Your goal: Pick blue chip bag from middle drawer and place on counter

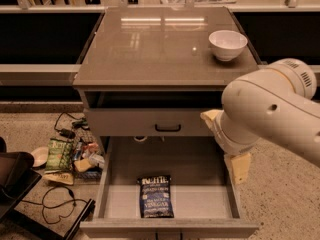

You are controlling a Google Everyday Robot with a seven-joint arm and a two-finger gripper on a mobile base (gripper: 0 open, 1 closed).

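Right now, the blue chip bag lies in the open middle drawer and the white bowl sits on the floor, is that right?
Not quite: the camera view shows the white bowl on the counter instead. The blue chip bag does lie in the open middle drawer, the gripper by its right wall.
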